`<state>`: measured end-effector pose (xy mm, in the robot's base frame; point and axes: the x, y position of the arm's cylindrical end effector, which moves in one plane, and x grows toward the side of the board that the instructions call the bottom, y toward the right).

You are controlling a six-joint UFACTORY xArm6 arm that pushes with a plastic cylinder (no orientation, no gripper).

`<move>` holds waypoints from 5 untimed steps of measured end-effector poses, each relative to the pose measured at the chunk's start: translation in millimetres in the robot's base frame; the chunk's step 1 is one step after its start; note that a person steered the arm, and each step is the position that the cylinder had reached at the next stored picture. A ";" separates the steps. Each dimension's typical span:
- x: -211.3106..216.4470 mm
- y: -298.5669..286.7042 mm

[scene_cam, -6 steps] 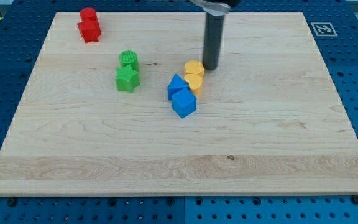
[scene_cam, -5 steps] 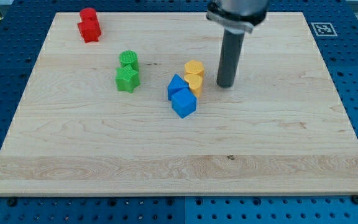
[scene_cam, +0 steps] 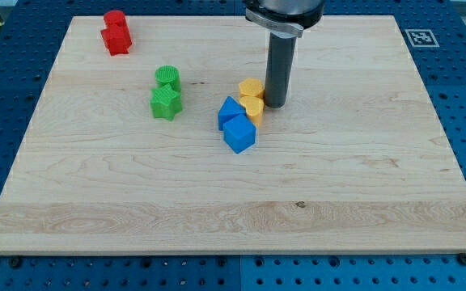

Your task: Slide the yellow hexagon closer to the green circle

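The yellow hexagon (scene_cam: 250, 87) sits near the board's middle, with a yellow heart-like block (scene_cam: 253, 108) touching it just below. The green circle (scene_cam: 167, 78) lies to the view's left of them, with a green star (scene_cam: 166, 102) right below it. My tip (scene_cam: 275, 104) rests on the board just right of the two yellow blocks, close to or touching them. The dark rod rises from it to the view's top.
Two blue blocks (scene_cam: 235, 125) sit touching the yellow pair at the lower left. Two red blocks (scene_cam: 116, 33) stand at the board's top left corner. A tag marker (scene_cam: 421, 37) is at the top right corner.
My tip swung out to the right of the yellow blocks, then came back left against them. The blocks have not visibly moved.
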<state>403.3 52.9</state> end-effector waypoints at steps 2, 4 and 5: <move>-0.6 -64.7; -42.6 -86.7; -60.1 -90.3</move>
